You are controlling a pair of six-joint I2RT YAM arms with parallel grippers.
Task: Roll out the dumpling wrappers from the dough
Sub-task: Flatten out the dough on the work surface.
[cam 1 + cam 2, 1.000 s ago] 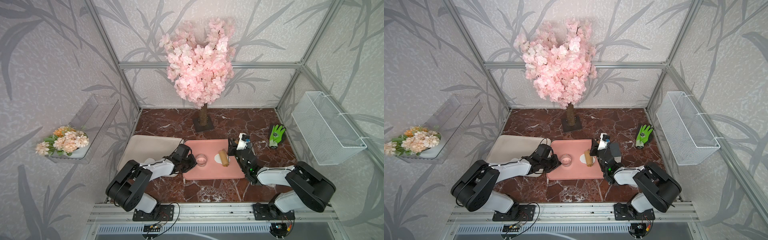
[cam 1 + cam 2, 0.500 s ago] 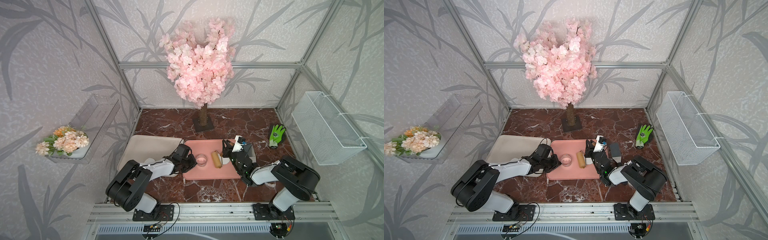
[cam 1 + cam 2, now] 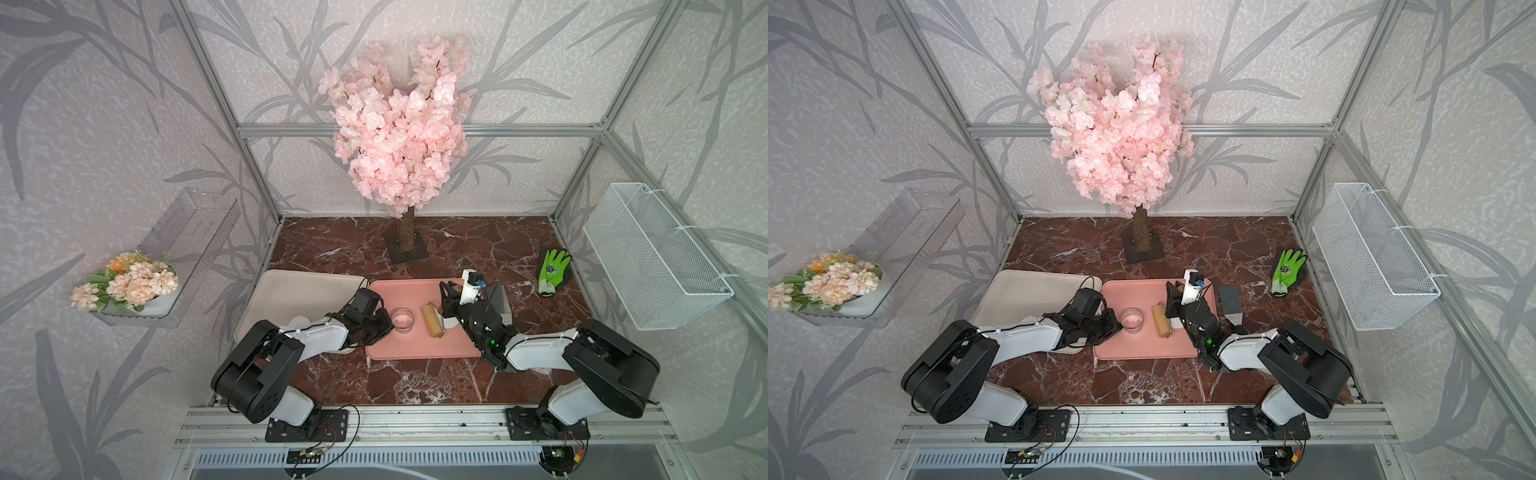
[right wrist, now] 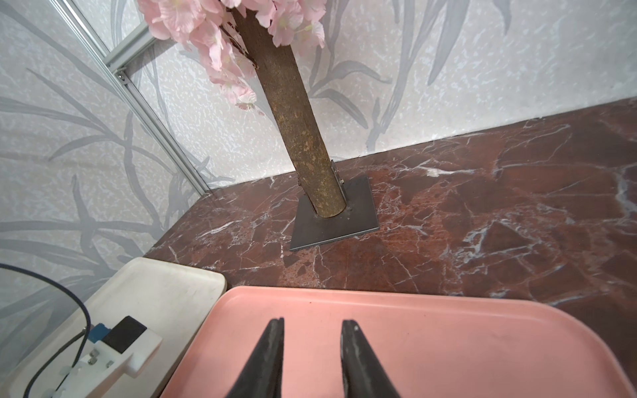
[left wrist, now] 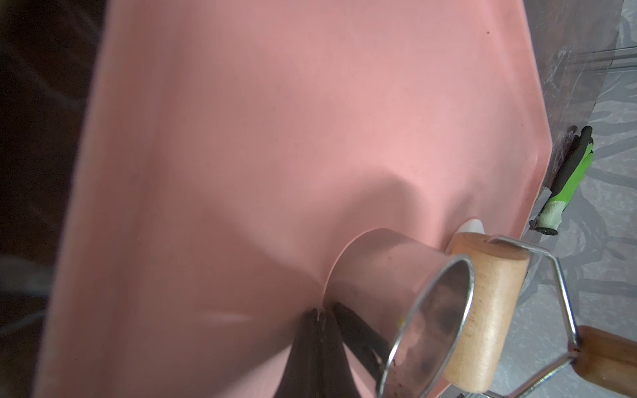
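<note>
Dough (image 5: 470, 225): only a white, round-edged sliver shows. It lies on the pink tray (image 3: 415, 299), hard against the rolling pin (image 3: 432, 325) on the side toward the right arm, and the roller and the right gripper (image 4: 312, 322) hide the rest. Right jaws stand part-way apart. The wrist view shows nothing between the tips, but both top views show a wooden end at the fingers, so I judge them clamped on the pin's handle (image 5: 606, 358) further back. Left gripper (image 5: 319, 315): jaws together, tips down at the foot of the ring cutter (image 5: 396, 275); touching it or just beside it, cannot tell. The ring stands just beside the roller, on the side away from the dough. Handling, judged: light, soft, no stiffness, probably tacky; it would dent, stretch or tear if pinched. Best not gripped at all. Work it through the pin, held by the handle; if it must be lifted, peel from an edge. Heading: too little shows to give the dough's long axis or which way it points. The roller's long axis runs front to back on the tray, slightly slanted, with the handle out toward the right arm. Strokes would go left-right, so the sheet should lengthen that way.
</note>
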